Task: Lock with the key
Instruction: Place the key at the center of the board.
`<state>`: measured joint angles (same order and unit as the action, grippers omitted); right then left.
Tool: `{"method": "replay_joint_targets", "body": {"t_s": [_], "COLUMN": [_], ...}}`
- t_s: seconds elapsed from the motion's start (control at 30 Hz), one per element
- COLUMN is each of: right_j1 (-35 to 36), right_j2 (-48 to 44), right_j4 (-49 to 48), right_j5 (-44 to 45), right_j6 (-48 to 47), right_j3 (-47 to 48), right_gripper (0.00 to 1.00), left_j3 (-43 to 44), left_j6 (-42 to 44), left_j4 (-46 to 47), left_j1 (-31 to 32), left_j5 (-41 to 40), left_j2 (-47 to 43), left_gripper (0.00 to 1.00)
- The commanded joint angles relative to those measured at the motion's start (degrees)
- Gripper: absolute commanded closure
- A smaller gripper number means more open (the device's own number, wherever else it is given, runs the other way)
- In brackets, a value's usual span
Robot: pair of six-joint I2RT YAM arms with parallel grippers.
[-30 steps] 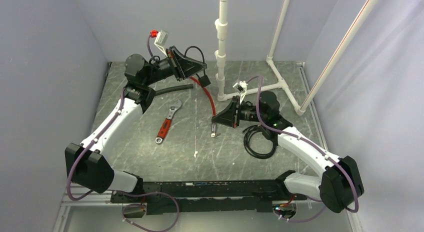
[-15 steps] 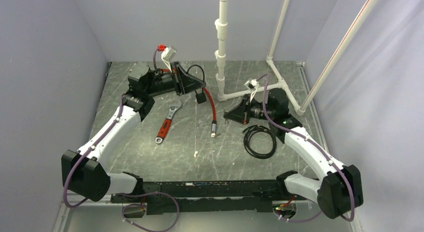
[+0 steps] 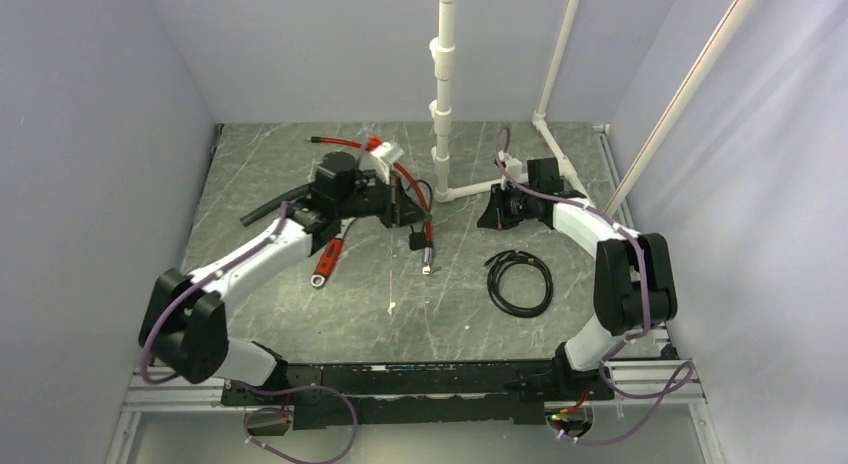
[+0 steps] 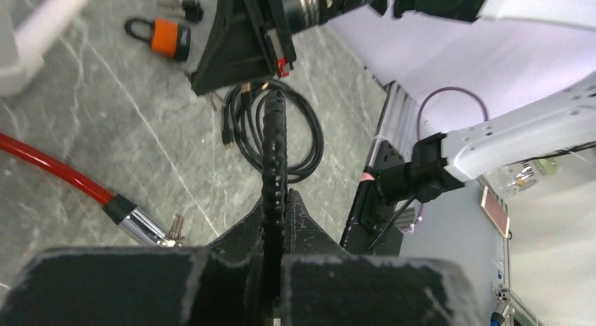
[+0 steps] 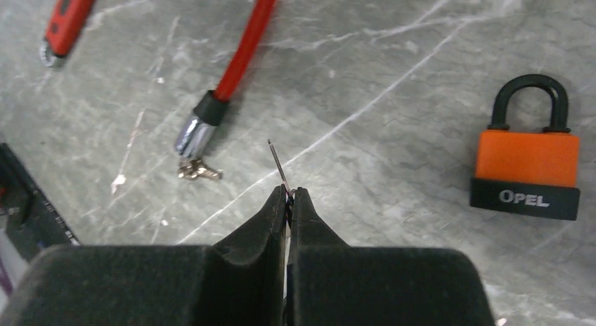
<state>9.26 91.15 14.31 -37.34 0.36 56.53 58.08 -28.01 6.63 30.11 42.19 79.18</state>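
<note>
There is one tiny black block on a thin, bumpy black cord (image 4: 274, 150). It is in the middle of the top view, beside the shiny end of one red cable (image 3: 426, 212). The left claw (image 4: 277, 199) pinches the cord. The right claw (image 5: 288, 192) is squeezed tight together. On the grey, streaky worktop (image 3: 450, 319) lie one orange padlock (image 5: 526, 168), one red-handled wrench (image 3: 330, 252) and one round black coil (image 3: 520, 282).

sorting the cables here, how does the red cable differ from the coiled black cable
The red cable lies stretched out in a long line; the black cable is wound into a flat coil. The red cable ends in a shiny metal tip with a black collar; the black cable has only small plugs. Both lie on the table.
</note>
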Motion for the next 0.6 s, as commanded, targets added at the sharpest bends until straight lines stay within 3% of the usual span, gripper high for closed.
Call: {"method": "replay_joint_targets", "body": {"t_s": [0.0, 0.1, 0.43, 0.57], "right_j1": [-0.03, -0.03, 0.04, 0.04], "right_j2": [3.52, 6.13, 10.70, 11.47], "right_j4": [-0.03, -0.49, -2.59, -2.16], "right_j5": [5.44, 7.15, 10.21, 10.99], "right_j6": [-3.22, -3.27, -2.73, -3.11], "right_j3": [4.90, 6.19, 6.25, 6.90], "right_gripper": [1.00, 0.98, 0.90, 0.82], "left_j3": [2.75, 3.43, 10.82, 13.56], "left_j6": [0.60, -4.82, -10.03, -9.94], "left_j4": [0.02, 4.90, 11.25, 12.20], "left_j1": [4.00, 5.29, 9.49, 10.67], "left_j5": [-9.85, -11.10, -18.88, -21.39], "left_j2": [6.46, 12.36, 29.40, 33.51], "left_gripper": [1.00, 1.00, 1.00, 1.00]}}
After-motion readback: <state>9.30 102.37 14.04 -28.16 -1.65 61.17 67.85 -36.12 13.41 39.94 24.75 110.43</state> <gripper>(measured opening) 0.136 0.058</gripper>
